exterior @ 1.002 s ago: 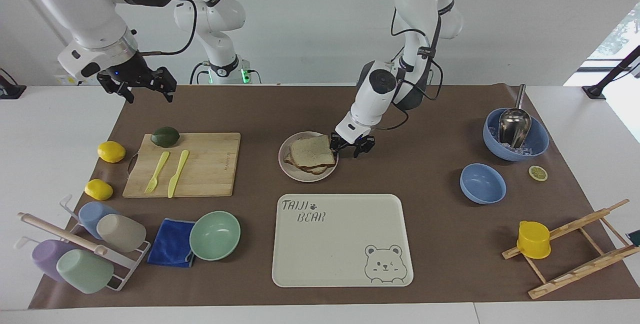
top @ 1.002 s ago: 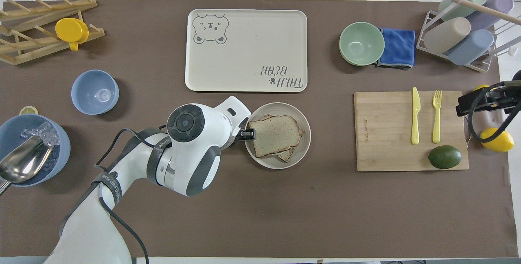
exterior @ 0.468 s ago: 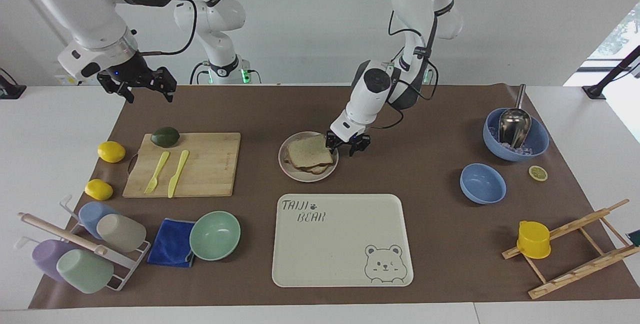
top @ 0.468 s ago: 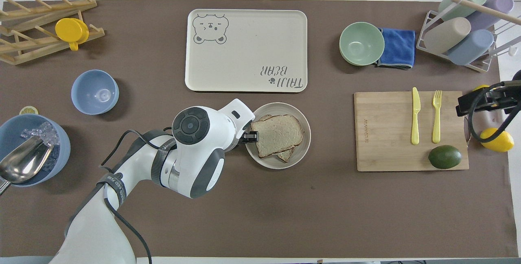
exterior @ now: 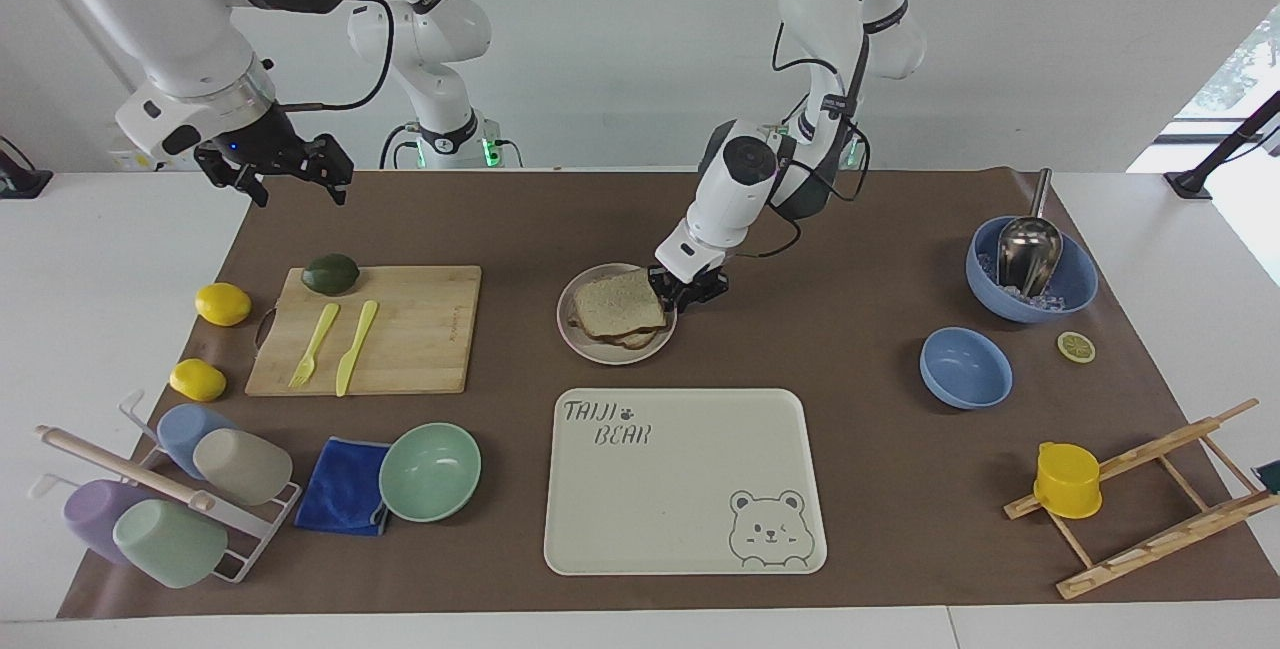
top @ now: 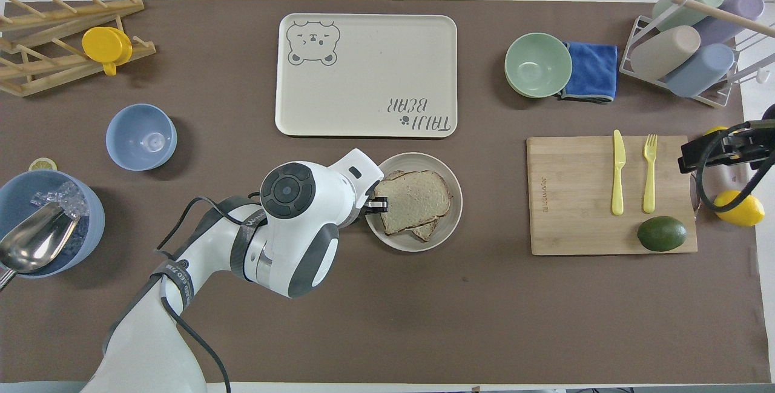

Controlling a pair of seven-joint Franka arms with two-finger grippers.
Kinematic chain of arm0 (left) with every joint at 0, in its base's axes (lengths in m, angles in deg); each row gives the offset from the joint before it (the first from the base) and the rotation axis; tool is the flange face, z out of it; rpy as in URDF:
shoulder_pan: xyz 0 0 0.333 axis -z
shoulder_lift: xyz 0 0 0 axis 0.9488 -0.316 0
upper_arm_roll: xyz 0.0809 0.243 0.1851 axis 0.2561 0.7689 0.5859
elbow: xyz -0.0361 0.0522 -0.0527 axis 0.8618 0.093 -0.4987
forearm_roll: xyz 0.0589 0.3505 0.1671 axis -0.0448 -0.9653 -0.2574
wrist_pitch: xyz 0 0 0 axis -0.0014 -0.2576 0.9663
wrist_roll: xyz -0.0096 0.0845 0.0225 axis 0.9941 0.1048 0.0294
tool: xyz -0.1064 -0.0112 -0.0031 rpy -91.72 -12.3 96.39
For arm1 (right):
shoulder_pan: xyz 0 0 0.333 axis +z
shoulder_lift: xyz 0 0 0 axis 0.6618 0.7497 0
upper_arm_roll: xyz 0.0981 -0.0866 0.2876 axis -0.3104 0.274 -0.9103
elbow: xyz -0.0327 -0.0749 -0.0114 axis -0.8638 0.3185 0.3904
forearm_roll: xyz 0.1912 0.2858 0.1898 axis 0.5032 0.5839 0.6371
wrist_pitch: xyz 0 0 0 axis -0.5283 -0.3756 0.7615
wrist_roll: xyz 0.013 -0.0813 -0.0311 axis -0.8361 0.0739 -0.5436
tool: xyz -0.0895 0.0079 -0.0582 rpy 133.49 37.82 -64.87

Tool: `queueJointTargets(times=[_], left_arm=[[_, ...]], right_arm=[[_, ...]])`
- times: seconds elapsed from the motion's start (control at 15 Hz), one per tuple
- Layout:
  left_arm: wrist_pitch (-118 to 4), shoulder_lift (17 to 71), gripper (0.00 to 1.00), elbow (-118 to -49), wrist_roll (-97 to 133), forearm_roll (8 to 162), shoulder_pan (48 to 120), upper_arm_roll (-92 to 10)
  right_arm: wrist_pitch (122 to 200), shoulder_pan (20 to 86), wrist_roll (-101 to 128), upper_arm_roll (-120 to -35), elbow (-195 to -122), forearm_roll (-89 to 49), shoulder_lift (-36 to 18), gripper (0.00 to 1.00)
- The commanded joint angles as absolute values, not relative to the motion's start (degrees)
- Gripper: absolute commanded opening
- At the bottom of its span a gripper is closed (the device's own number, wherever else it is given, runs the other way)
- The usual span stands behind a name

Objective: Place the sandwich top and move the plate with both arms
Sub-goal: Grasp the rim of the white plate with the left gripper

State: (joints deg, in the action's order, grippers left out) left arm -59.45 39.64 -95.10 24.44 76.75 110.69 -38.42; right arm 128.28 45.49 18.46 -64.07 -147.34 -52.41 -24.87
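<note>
The sandwich top [exterior: 620, 301] lies on a darker slice on the plate [exterior: 600, 351] in the middle of the table. In the overhead view the sandwich top [top: 415, 198] covers most of the plate [top: 418, 244]. My left gripper [exterior: 688, 294] is low at the plate's rim on the side toward the left arm's end, right beside the bread. In the overhead view the left gripper [top: 375, 204] shows only a black tip over the rim. My right gripper [exterior: 290, 179] is open and empty, held high, and waits over the brown mat's edge at the right arm's end [top: 714, 151].
The cream bear tray [exterior: 690, 529] lies just farther from the robots than the plate. A wooden cutting board [exterior: 420, 329] with a yellow fork, a knife and an avocado lies toward the right arm's end. A mint bowl [exterior: 430, 471], two blue bowls and two racks stand around.
My left gripper has moved slightly at the plate's rim and mostly closed. The bread has shifted slightly; the plate and the right arm have not moved.
</note>
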Motion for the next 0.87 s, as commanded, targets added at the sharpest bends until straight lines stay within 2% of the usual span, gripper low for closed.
queueJointTargets(times=[0.0, 0.53, 0.8], left_arm=[[-60.76, 39.11, 0.00, -95.07, 24.59, 78.43, 111.66, -37.71], [-58.57, 40.07, 0.00, -93.84, 24.41, 82.11, 109.65, -37.71], [-45.59, 40.16, 0.00, -82.71, 24.59, 82.56, 104.29, -37.62]], right_arm=[[127.82, 45.04, 19.51, -64.58, -147.72, -52.41, -25.60, 1.00], [127.82, 45.04, 19.51, -64.58, -147.72, -52.41, -25.60, 1.00], [127.82, 44.95, 19.51, -64.58, -147.72, -52.41, -25.60, 1.00]])
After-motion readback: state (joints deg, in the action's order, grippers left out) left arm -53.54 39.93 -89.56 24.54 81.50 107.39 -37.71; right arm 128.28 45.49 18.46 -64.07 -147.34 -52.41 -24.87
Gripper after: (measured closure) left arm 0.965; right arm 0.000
